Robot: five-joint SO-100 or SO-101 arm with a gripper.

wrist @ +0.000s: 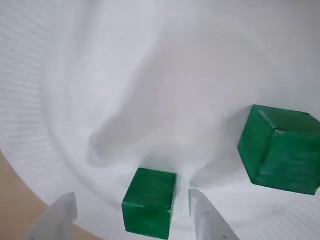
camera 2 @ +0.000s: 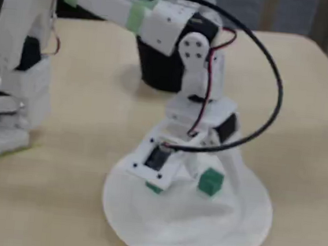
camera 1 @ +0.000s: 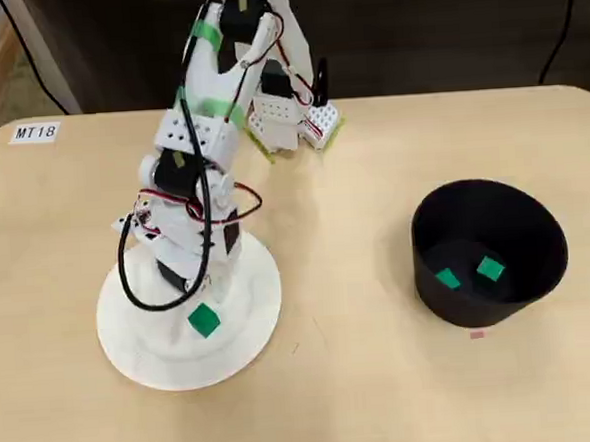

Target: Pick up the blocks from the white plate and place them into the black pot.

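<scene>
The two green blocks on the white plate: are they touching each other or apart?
Apart. The wrist view shows bare white plate between the near block, which sits between the open gripper fingers, and the far block.

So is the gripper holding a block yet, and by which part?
Nothing held yet. The gripper is open on the white plate, its fingers either side of one green block, with gaps showing on both sides.

Four blocks (wrist: 149, 202), one plate (camera 1: 133, 353), one pot (camera 1: 537, 246)
</scene>
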